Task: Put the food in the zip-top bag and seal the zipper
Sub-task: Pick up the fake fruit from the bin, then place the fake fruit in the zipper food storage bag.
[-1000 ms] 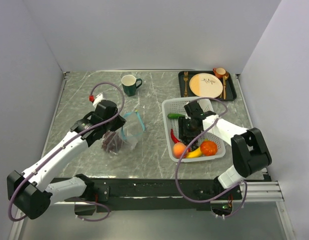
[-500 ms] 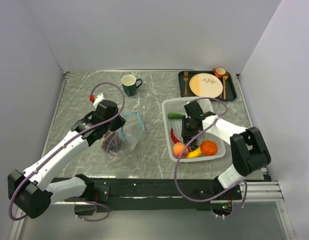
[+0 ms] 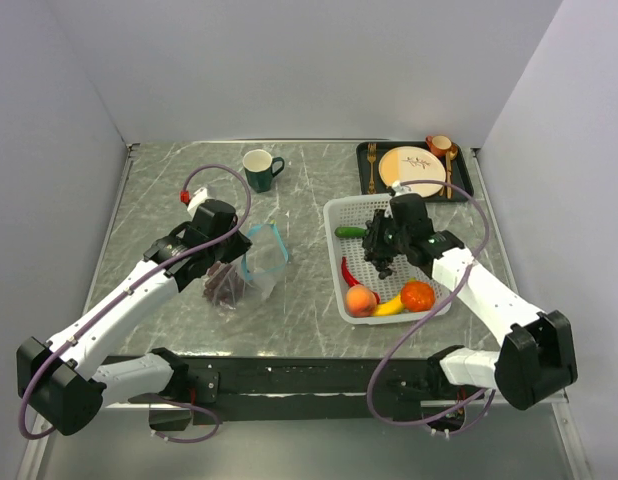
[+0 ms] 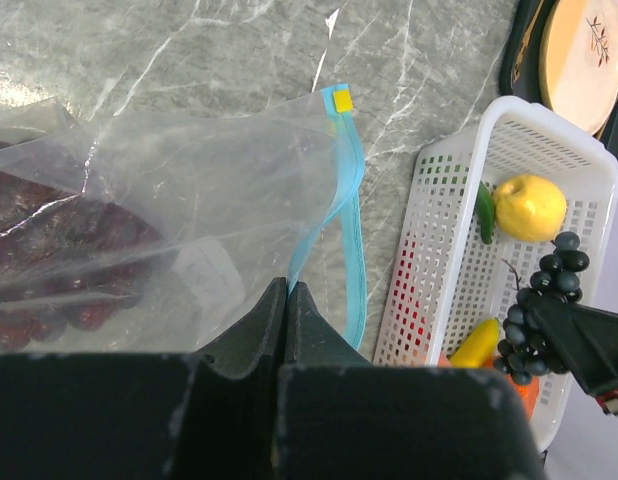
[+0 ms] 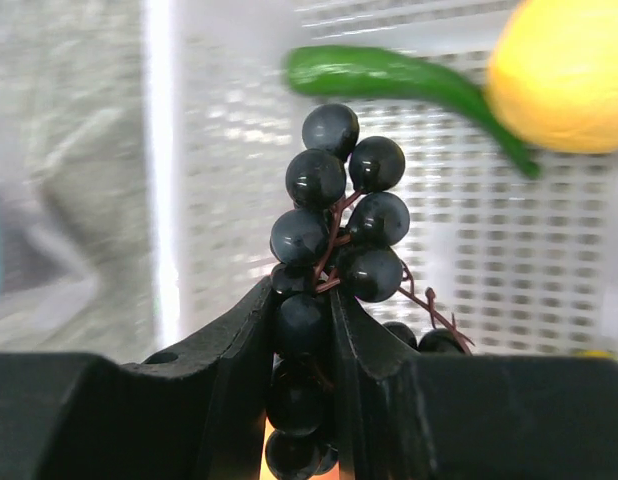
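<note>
The clear zip-top bag [image 3: 257, 262] lies left of centre, its teal zipper [image 3: 276, 240] standing open. My left gripper [image 3: 237, 262] is shut on the near zipper edge [image 4: 307, 240], with its tips [image 4: 287, 292] pinching it. A dark red bunch [image 4: 49, 270] lies inside the bag. My right gripper [image 3: 379, 262] is shut on a dark purple grape bunch [image 5: 334, 215] and holds it above the white basket [image 3: 334, 212]. The lemon [image 4: 529, 205], green pepper [image 3: 351, 232], red chili [image 3: 346, 270], peach [image 3: 360, 298], banana [image 3: 389, 307] and orange [image 3: 417, 295] lie in the basket.
A green mug [image 3: 259, 168] stands at the back, behind the bag. A black tray [image 3: 365, 170] with a cream plate [image 3: 412, 170], cutlery and an orange cup [image 3: 441, 146] sits at the back right. Grey walls close in the table's left, back and right.
My right gripper has risen from the basket floor with the grape bunch, and its arm has swung outward to the right. The left arm and the bag have not moved.
</note>
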Available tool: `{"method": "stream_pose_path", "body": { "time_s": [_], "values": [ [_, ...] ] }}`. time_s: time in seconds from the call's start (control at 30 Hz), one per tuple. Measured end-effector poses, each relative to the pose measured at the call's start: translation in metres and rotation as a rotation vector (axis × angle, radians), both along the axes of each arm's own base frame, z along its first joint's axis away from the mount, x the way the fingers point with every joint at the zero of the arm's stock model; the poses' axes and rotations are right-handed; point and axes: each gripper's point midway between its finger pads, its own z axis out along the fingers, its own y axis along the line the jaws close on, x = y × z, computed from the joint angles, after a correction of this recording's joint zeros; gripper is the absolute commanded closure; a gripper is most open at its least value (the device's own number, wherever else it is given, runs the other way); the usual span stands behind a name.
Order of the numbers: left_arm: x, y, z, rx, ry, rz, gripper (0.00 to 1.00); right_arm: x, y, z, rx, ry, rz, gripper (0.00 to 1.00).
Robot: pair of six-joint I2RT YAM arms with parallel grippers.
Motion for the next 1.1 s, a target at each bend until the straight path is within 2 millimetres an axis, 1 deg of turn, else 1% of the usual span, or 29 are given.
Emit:
{"method": "stream_pose_path", "body": {
  "time_s": [0.17, 0.33, 0.5, 0.6, 0.7, 0.77, 0.9, 1.1],
  "values": [
    [-0.001, -0.001, 0.0, -0.003, 0.002, -0.005, 0.99, -0.003, 0.028, 0.024, 0.163, -0.003, 0.059, 0.74],
    [-0.001, -0.003, 0.0, -0.012, 0.005, -0.016, 0.99, 0.0, 0.061, 0.061, 0.315, -0.038, 0.137, 0.73],
    [-0.002, -0.006, 0.001, -0.021, 0.008, -0.026, 0.99, 0.002, 0.106, 0.091, 0.429, -0.059, 0.242, 0.73],
    [-0.002, -0.006, 0.001, -0.021, 0.007, -0.026, 0.99, 0.003, 0.135, 0.099, 0.481, -0.052, 0.301, 0.73],
    [-0.003, -0.005, 0.003, -0.024, 0.003, -0.027, 0.99, 0.0, 0.163, 0.101, 0.528, -0.034, 0.351, 0.73],
    [-0.004, -0.005, 0.006, -0.029, -0.004, -0.026, 0.99, -0.003, 0.177, 0.1, 0.559, -0.02, 0.372, 0.73],
    [-0.006, -0.003, 0.013, -0.043, -0.024, -0.026, 0.99, -0.009, 0.206, 0.091, 0.62, 0.026, 0.415, 0.72],
    [-0.008, -0.002, 0.018, -0.051, -0.037, -0.025, 0.99, -0.014, 0.234, 0.076, 0.654, 0.071, 0.441, 0.72]
  ]
}}
